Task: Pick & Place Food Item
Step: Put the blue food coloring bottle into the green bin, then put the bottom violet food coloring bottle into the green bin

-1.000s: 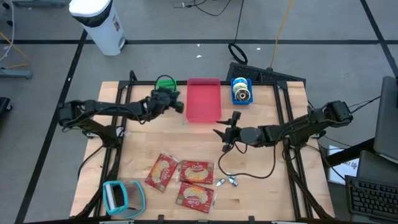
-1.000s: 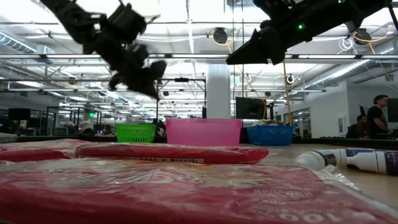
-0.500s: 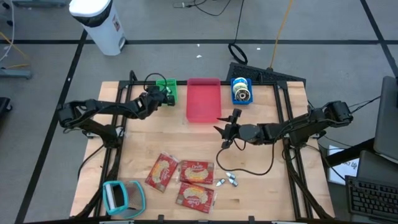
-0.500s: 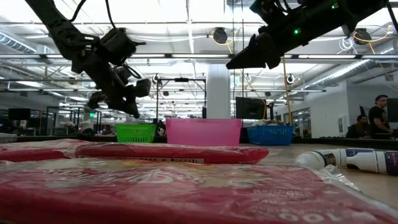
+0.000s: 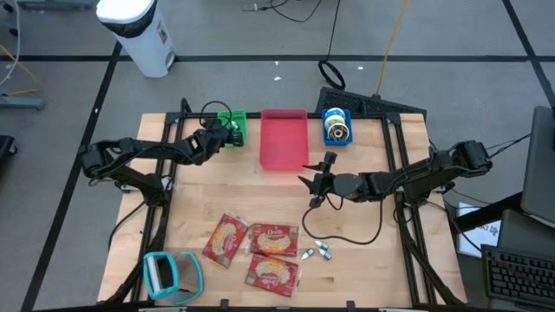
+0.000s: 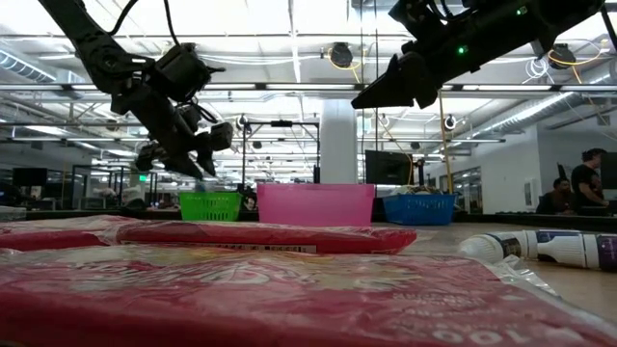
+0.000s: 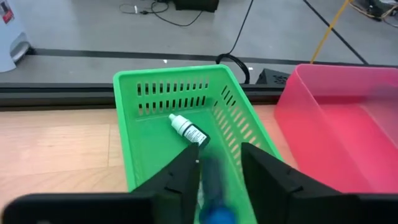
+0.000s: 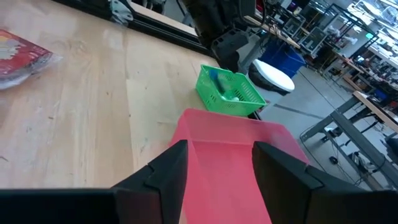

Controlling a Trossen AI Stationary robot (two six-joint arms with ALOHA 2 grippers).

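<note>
Three red food packets (image 5: 260,247) lie flat on the table near its front edge. My left gripper (image 5: 227,132) hovers over the green basket (image 7: 134,143) at the back left, fingers apart. A blurred blue thing (image 7: 216,193) shows between its fingers, above the basket floor. A small white dropper bottle (image 7: 188,130) lies on its side in the basket. My right gripper (image 5: 310,180) hangs open and empty above the table, just in front of the pink bin (image 5: 284,143). My left gripper slants down into the green basket from the near side. The blue thing sits in the gap between its fingers (image 7: 186,174). It is blurred, and I cannot tell whether the fingers touch it.
A blue bin (image 5: 336,127) with a roll in it stands right of the pink bin. A clear container with teal rims sits at the near left corner. Two small bottles (image 5: 317,252) lie right of the packets, and a thin cable (image 5: 347,238) loops on the table.
My left gripper has gone from the pink bin's left edge toward the table's left, over the green basket. It has come down and rolled a little, then kept still. My right arm has stayed where it was.
</note>
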